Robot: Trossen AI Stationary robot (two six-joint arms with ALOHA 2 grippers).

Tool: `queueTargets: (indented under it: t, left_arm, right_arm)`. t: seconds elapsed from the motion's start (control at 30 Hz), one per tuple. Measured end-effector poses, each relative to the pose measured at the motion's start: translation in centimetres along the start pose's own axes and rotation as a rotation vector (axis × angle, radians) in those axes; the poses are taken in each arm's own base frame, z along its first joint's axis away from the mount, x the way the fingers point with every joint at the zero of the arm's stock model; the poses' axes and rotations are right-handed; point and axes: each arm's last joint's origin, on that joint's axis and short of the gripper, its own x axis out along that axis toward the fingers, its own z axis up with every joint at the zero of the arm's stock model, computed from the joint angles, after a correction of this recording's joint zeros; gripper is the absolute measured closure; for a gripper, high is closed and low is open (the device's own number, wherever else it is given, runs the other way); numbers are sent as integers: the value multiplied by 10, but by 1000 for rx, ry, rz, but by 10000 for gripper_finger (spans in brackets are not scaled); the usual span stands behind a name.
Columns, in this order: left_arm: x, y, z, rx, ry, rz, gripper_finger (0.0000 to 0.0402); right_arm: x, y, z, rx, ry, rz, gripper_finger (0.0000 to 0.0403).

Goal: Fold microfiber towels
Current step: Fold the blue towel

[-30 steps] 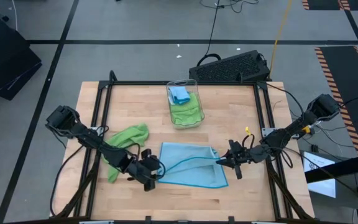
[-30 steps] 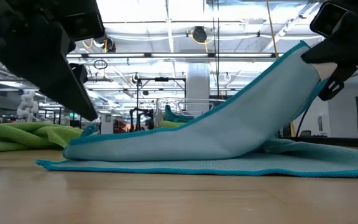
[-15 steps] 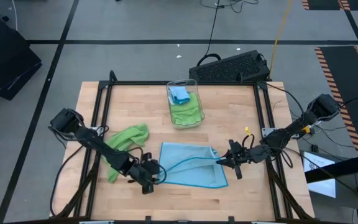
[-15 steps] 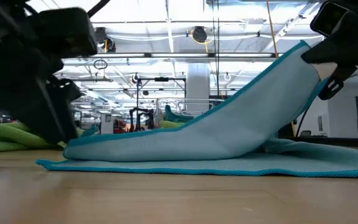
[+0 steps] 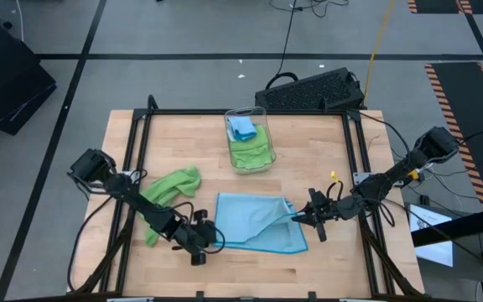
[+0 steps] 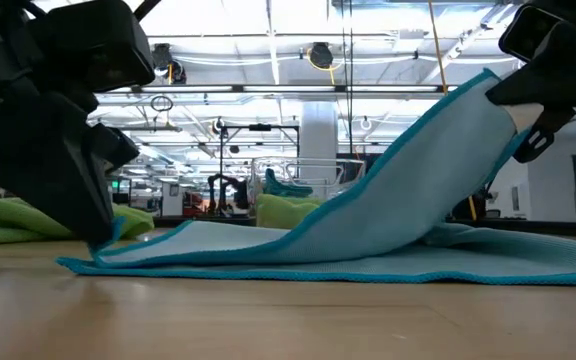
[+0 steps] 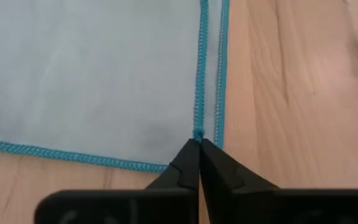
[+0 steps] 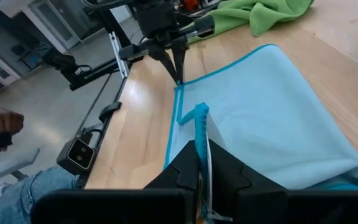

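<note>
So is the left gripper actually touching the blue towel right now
Touching. In the left wrist view the left gripper has its fingertips shut on the teal edge of the blue towel; the low view shows that edge pinched at the table.

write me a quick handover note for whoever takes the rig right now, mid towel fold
Left gripper: shut on the blue towel's near-left edge, low at the table.
Right gripper: shut on that towel's right edge, held raised.
Green towel: crumpled, left of the blue one.
Clear bin at the table's far side holds more towels.
Done: both edges pinched.
Left: complete the fold, then the green towel.
</note>
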Motion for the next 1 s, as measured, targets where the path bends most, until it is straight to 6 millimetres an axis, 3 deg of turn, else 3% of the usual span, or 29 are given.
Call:
queueTargets:
  t: [0.43, 0.73, 1.0]
  left_arm:
    - [0, 1, -1, 3, 13, 8, 367]
    - [0, 1, -1, 15, 14, 9, 366]
    - [0, 0, -1, 22, 5, 2, 366]
  right_arm:
    - [0, 2, -1, 32, 40, 60, 376]
    - [-1, 4, -4, 54, 125, 153, 286]
    - [-3, -1, -18, 156, 356, 170, 215]
